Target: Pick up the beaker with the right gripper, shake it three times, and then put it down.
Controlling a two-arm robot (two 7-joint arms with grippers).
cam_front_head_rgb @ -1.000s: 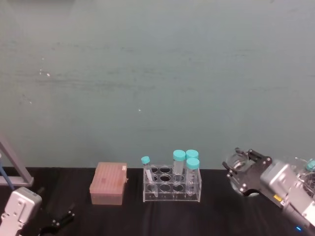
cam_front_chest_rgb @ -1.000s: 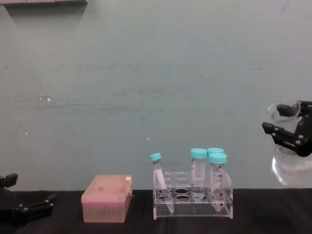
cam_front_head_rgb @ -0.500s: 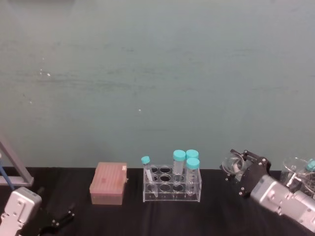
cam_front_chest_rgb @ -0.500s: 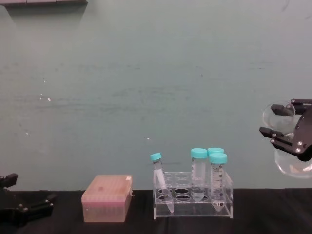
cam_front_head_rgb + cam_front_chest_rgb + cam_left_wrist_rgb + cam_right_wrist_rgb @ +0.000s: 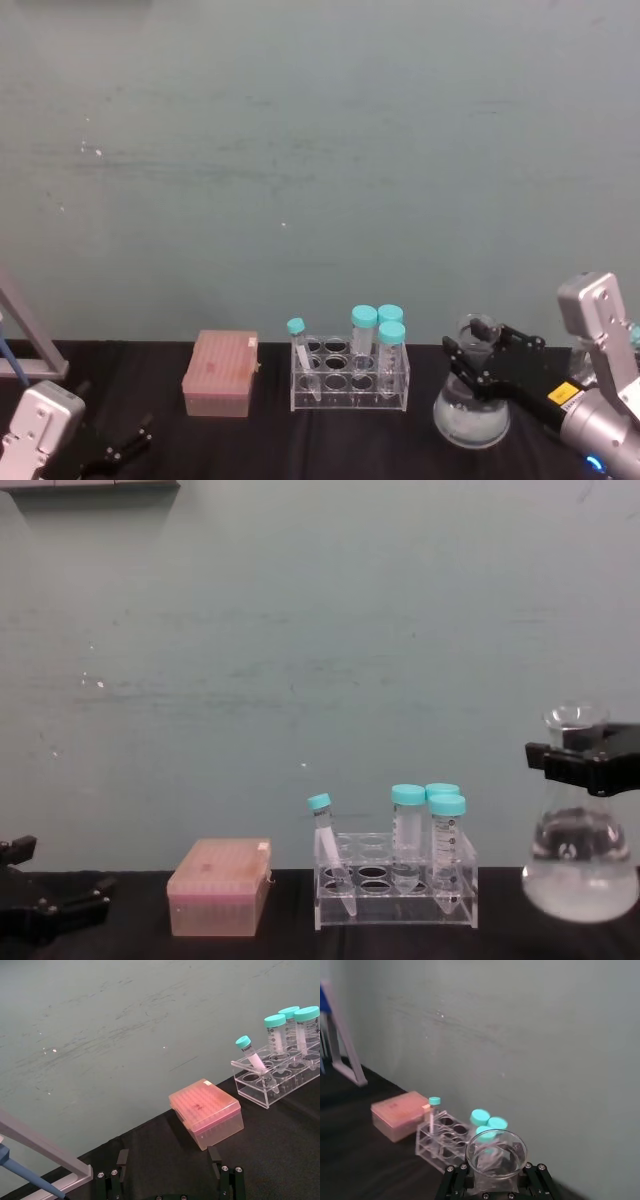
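Note:
The beaker is a clear conical flask with liquid in its wide base. It stands upright at the right of the black table, right of the tube rack. My right gripper is shut on the beaker's neck just under the flared rim. In the head view the beaker has its base down at table level, with the right gripper around its neck; I cannot tell whether it touches the table. The rim of the beaker sits between the fingers in the right wrist view. My left gripper stays parked, open, low at the left.
A clear rack with several teal-capped tubes stands mid-table, close to the beaker's left. A pink tip box lies left of the rack. A slanted grey stand is at the far left. A teal wall rises behind.
The right gripper has come down and turned the beaker from tilted in the air to upright at table level. The left arm has not moved.

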